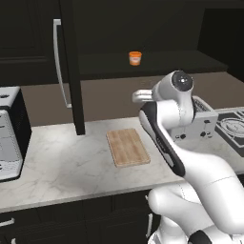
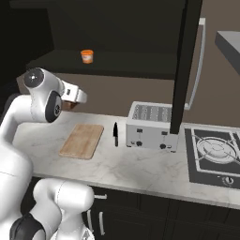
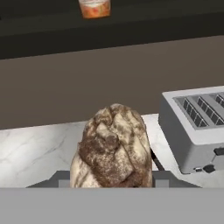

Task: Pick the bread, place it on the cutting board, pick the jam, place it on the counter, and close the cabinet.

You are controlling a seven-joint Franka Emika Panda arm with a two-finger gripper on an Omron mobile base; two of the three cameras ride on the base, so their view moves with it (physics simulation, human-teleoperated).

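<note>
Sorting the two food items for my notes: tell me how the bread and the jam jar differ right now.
The bread is mottled brown and lumpy; the jam jar is smooth orange with a paler label. The bread sits in the shut gripper above the counter; the jam jar stands untouched on the open cabinet's shelf. Both are small.

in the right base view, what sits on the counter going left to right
cutting board → knife → toaster → stove
</note>
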